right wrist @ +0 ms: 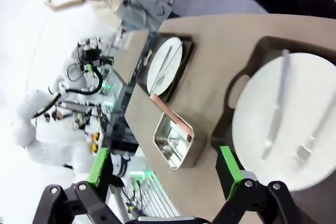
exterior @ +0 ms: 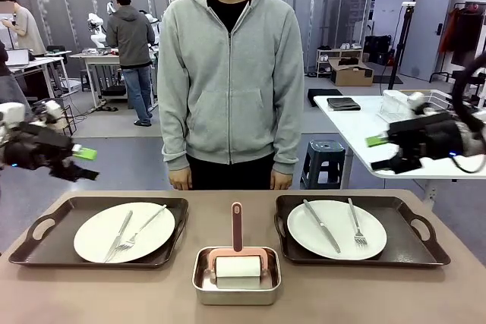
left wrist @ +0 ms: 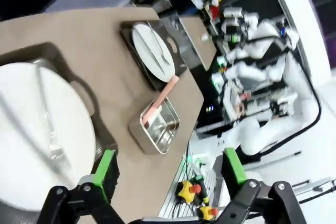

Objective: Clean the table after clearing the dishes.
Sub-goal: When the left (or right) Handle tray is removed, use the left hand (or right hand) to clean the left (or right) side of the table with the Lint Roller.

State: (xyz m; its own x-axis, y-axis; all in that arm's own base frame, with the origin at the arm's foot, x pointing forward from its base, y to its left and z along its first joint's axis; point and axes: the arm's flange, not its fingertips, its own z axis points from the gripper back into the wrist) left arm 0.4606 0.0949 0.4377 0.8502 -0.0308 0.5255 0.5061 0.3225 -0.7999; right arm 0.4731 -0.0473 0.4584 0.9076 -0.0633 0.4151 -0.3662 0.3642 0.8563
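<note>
Black, green-padded left gripper (exterior: 85,163) hovers wide open, empty, at the left; right gripper (exterior: 383,153) likewise opposite. Two round white dinner plates (exterior: 99,237) with silver cutlery sit on dark handled trays (exterior: 57,252) on the matte tan-brown table (exterior: 342,294).

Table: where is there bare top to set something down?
Bare top: the near strips either side of the pan, in front of the left tray and the right tray. There is also the thin far strip of table by the person. Crowded: the middle gap, taken by the pan and the roller handle.
</note>
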